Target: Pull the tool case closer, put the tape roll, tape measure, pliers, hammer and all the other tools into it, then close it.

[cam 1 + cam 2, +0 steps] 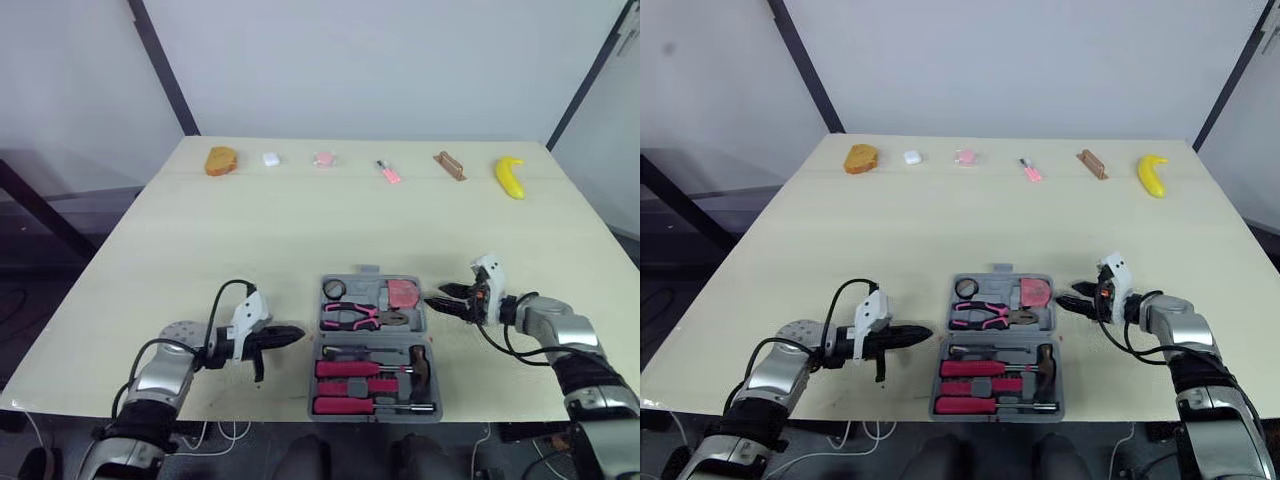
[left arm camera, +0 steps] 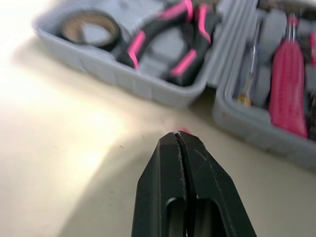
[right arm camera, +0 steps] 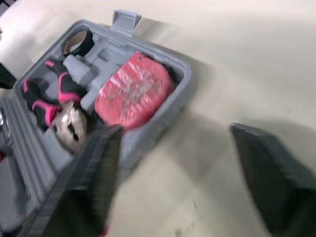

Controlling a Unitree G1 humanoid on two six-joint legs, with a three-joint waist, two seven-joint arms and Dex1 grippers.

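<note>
Your tool case lies opened flat on the worktop, close to the near edge and between your two hands. In its far half sit the tape roll, the pliers and the red tape measure. The near half holds the hammer and pink-handled screwdrivers.

Your left hand is clenched with nothing in it, its two fingers pressed together. It rests just beside the case's left wall with a small gap, pointing at the hinge line.

Your right hand is released and empty, fingers spread. Its tips come right up to the far half's right wall, next to the tape measure; whether they touch the wall cannot be told.

A banana and other small items line the far edge, well apart from the case.
</note>
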